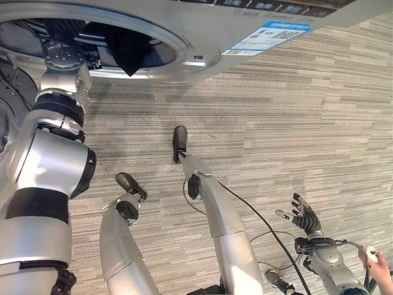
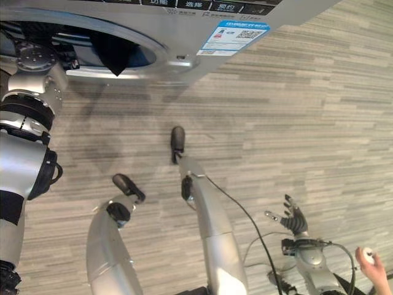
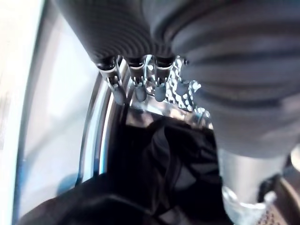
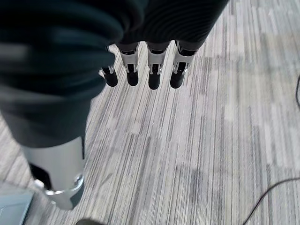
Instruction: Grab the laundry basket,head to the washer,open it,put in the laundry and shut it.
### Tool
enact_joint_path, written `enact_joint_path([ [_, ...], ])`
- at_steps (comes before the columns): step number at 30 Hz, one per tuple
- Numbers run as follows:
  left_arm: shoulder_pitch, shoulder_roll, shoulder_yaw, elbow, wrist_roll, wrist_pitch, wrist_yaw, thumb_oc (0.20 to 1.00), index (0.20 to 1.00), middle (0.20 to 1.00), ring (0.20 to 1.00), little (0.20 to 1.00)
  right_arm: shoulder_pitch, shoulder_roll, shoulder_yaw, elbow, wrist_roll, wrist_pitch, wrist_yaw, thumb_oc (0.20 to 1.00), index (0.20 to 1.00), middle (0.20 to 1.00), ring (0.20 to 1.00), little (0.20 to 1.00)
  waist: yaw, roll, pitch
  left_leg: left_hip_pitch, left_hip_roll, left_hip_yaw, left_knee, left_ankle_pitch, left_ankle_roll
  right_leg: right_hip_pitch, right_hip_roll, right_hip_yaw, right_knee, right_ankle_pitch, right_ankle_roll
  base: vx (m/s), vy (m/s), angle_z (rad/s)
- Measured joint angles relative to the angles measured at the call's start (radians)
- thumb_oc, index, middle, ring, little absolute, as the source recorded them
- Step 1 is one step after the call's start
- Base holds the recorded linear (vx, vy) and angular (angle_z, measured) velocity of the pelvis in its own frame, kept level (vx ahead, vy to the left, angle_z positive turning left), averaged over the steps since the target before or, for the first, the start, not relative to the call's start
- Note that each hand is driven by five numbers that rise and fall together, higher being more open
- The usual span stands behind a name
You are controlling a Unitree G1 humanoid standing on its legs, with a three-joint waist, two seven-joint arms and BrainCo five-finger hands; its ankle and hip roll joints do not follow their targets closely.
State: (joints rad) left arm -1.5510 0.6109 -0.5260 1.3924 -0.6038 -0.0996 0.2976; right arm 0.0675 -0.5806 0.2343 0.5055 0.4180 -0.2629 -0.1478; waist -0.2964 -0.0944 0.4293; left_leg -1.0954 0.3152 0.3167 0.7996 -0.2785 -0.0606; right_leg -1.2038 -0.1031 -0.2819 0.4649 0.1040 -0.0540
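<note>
The left hand (image 3: pixel 140 84), fingers straight, reaches into the washer (image 1: pixel 184 37) drum over the dark laundry (image 3: pixel 154 168). A corner drapes over the door rim; better push it fully inside. The right hand (image 4: pixel 140 70) hangs relaxed above the floor (image 4: pixel 211 154).

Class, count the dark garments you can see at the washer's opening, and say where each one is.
1: a dark garment hangs over the lower rim of the washer opening, part inside the drum, by the left hand. More may be hidden deeper in the drum.
</note>
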Motion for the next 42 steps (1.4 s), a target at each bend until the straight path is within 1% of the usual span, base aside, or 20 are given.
enact_joint_path([
  [2,0.085,0.000,0.027,-0.052,0.056,-0.007,0.005,1.000,1.000,1.000,1.000,1.000,-0.007,0.022,0.004,0.002,0.000,0.000,0.000,1.000,1.000,1.000,1.000,1.000,0.009,0.000,0.000,0.028,-0.013,0.005,-0.010,0.001,0.006,0.021,-0.009,0.005,0.002,0.003,-0.002,-0.05,0.042,0.10],
  [4,0.233,-0.059,0.096,-0.082,0.072,-0.028,0.012,1.000,1.000,1.000,1.000,1.000,-0.018,0.055,0.060,-0.001,-0.003,-0.008,0.000,1.000,1.000,1.000,1.000,1.000,0.016,0.004,-0.017,0.101,-0.046,0.013,-0.074,0.015,0.010,0.079,-0.027,0.012,-0.021,-0.004,0.006,-0.07,0.034,0.23],
  [7,0.483,-0.167,0.215,-0.173,0.071,-0.038,0.017,1.000,1.000,1.000,1.000,1.000,-0.036,0.083,0.113,0.034,-0.028,-0.008,-0.003,1.000,1.000,1.000,1.000,1.000,0.027,0.013,-0.021,0.257,-0.111,0.041,-0.226,0.070,0.014,0.205,-0.049,0.026,-0.111,0.021,0.027,-0.03,0.023,0.23],
  [12,0.879,-0.349,0.232,-0.277,0.074,-0.072,0.029,1.000,1.000,1.000,1.000,1.000,-0.044,0.118,0.103,0.135,-0.055,-0.007,-0.024,1.000,1.000,1.000,1.000,1.000,0.079,0.056,-0.051,0.440,-0.172,0.048,-0.377,0.118,0.016,0.345,-0.080,0.024,-0.136,0.000,0.047,-0.01,0.023,0.16],
  [17,1.127,-0.430,0.199,-0.264,0.150,-0.075,0.027,1.000,1.000,1.000,1.000,1.000,-0.071,0.133,0.052,0.212,-0.059,0.000,-0.026,1.000,1.000,1.000,1.000,1.000,0.103,0.056,-0.052,0.658,-0.230,0.050,-0.558,0.186,0.015,0.509,-0.099,0.015,-0.181,-0.010,0.064,0.04,0.072,0.12],
  [19,1.179,-0.421,0.226,-0.235,0.152,-0.091,0.002,1.000,1.000,1.000,1.000,1.000,-0.070,0.141,0.025,0.199,-0.039,0.005,-0.019,1.000,1.000,1.000,1.000,1.000,0.117,0.055,-0.060,0.714,-0.241,0.047,-0.595,0.193,0.020,0.554,-0.105,0.012,-0.180,-0.018,0.077,0.16,0.050,0.05],
  [20,1.244,-0.427,0.311,-0.214,0.143,-0.094,-0.020,1.000,1.000,1.000,1.000,1.000,-0.063,0.150,0.003,0.205,-0.016,0.024,0.002,1.000,1.000,1.000,1.000,1.000,0.120,0.056,-0.061,0.816,-0.243,0.043,-0.643,0.207,0.011,0.644,-0.103,0.004,-0.176,-0.027,0.085,0.19,0.007,0.06],
  [22,1.332,-0.418,0.316,-0.195,0.143,-0.095,-0.049,1.000,1.000,1.000,1.000,1.000,-0.005,0.143,-0.002,0.199,0.014,0.025,0.043,1.000,1.000,1.000,1.000,1.000,0.127,0.067,-0.126,0.888,-0.236,0.020,-0.663,0.190,0.020,0.707,-0.099,-0.011,-0.151,-0.078,0.098,0.14,0.013,0.17],
  [24,1.362,-0.411,0.319,-0.189,0.143,-0.093,-0.062,1.000,1.000,1.000,1.000,1.000,0.030,0.137,-0.010,0.199,0.033,0.028,0.071,1.000,1.000,1.000,1.000,1.000,0.141,0.070,-0.152,0.933,-0.235,0.009,-0.679,0.192,0.021,0.747,-0.093,-0.021,-0.147,-0.094,0.097,0.09,0.010,0.13],
  [29,1.380,-0.414,0.316,-0.163,0.165,-0.091,-0.102,1.000,1.000,1.000,1.000,1.000,0.034,0.139,-0.018,0.255,0.055,0.046,0.118,1.000,1.000,1.000,1.000,1.000,0.146,0.069,-0.168,0.978,-0.225,0.015,-0.702,0.201,0.012,0.783,-0.076,-0.022,-0.150,-0.102,0.095,0.07,0.012,-0.03],
  [33,1.400,-0.417,0.317,-0.194,0.192,-0.089,-0.130,1.000,1.000,1.000,1.000,1.000,0.056,0.135,-0.049,0.284,0.077,0.054,0.138,1.000,1.000,1.000,1.000,1.000,0.144,0.083,-0.184,1.002,-0.211,0.016,-0.718,0.211,0.010,0.804,-0.067,-0.028,-0.154,-0.108,0.089,0.07,-0.042,0.00],
  [34,1.423,-0.414,0.313,-0.226,0.206,-0.092,-0.153,1.000,1.000,1.000,1.000,1.000,0.080,0.118,-0.061,0.290,0.077,0.070,0.149,1.000,1.000,1.000,1.000,1.000,0.144,0.099,-0.192,1.003,-0.191,0.001,-0.686,0.218,-0.019,0.826,-0.052,-0.031,-0.161,-0.124,0.086,0.07,-0.071,0.35],
  [35,1.434,-0.388,0.301,-0.267,0.220,-0.092,-0.173,1.000,1.000,1.000,1.000,1.000,0.101,0.103,-0.073,0.295,0.075,0.077,0.163,1.000,1.000,1.000,1.000,1.000,0.153,0.093,-0.184,0.958,-0.174,-0.016,-0.561,0.235,-0.047,0.850,-0.049,-0.043,-0.170,-0.145,0.078,0.05,-0.040,0.54],
  [36,1.440,-0.347,0.259,-0.304,0.224,-0.090,-0.187,1.000,1.000,1.000,1.000,1.000,0.113,0.100,-0.096,0.299,0.069,0.084,0.175,1.000,1.000,1.000,1.000,1.000,0.164,0.074,-0.170,0.895,-0.159,-0.043,-0.429,0.270,-0.097,0.883,-0.053,-0.052,-0.195,-0.140,0.066,0.14,0.112,0.49],
  [37,1.443,-0.327,0.237,-0.318,0.231,-0.090,-0.199,1.000,1.000,1.000,1.000,1.000,0.132,0.085,-0.103,0.295,0.060,0.087,0.173,1.000,1.000,1.000,1.000,1.000,0.177,0.065,-0.173,0.867,-0.160,-0.071,-0.397,0.275,-0.102,0.905,-0.050,-0.055,-0.228,-0.136,0.069,0.10,0.091,0.18],
  [38,1.456,-0.319,0.238,-0.322,0.231,-0.092,-0.204,1.000,1.000,1.000,1.000,1.000,0.139,0.061,-0.107,0.289,0.057,0.087,0.174,1.000,1.000,1.000,1.000,1.000,0.186,0.067,-0.175,0.866,-0.167,-0.084,-0.433,0.275,-0.102,0.927,-0.047,-0.059,-0.249,-0.137,0.072,0.17,0.138,0.13],
  [39,1.476,-0.316,0.237,-0.327,0.251,-0.086,-0.211,1.000,1.000,1.000,1.000,1.000,0.144,0.054,-0.145,0.288,0.057,0.087,0.174,1.000,1.000,1.000,1.000,1.000,0.172,0.074,-0.179,0.859,-0.184,-0.062,-0.533,0.270,-0.093,0.953,-0.030,-0.064,-0.329,-0.132,0.105,0.15,0.100,-0.03],
  [40,1.498,-0.323,0.239,-0.328,0.264,-0.087,-0.218,1.000,1.000,1.000,1.000,1.000,0.147,0.034,-0.168,0.286,0.057,0.083,0.174,1.000,1.000,1.000,1.000,1.000,0.192,0.125,-0.192,0.845,-0.166,-0.039,-0.645,0.274,-0.079,0.956,0.020,-0.061,-0.325,-0.143,0.128,0.22,0.166,-0.17],
  [41,1.520,-0.316,0.237,-0.346,0.274,-0.092,-0.224,1.000,1.000,1.000,1.000,1.000,0.157,0.005,-0.181,0.269,0.056,0.086,0.179,1.000,1.000,1.000,1.000,1.000,0.214,0.174,-0.201,0.809,-0.111,-0.058,-0.681,0.242,-0.077,0.878,0.044,-0.054,-0.034,-0.237,0.034,0.24,0.218,-0.04],
  [42,1.543,-0.269,0.239,-0.365,0.289,-0.096,-0.231,1.000,1.000,1.000,1.000,1.000,0.191,0.013,-0.196,0.258,0.056,0.094,0.177,1.000,1.000,1.000,1.000,1.000,0.205,0.122,-0.215,0.792,-0.153,-0.077,-0.721,0.266,-0.116,0.916,-0.011,-0.002,0.025,-0.405,0.079,0.22,0.227,0.16],
])
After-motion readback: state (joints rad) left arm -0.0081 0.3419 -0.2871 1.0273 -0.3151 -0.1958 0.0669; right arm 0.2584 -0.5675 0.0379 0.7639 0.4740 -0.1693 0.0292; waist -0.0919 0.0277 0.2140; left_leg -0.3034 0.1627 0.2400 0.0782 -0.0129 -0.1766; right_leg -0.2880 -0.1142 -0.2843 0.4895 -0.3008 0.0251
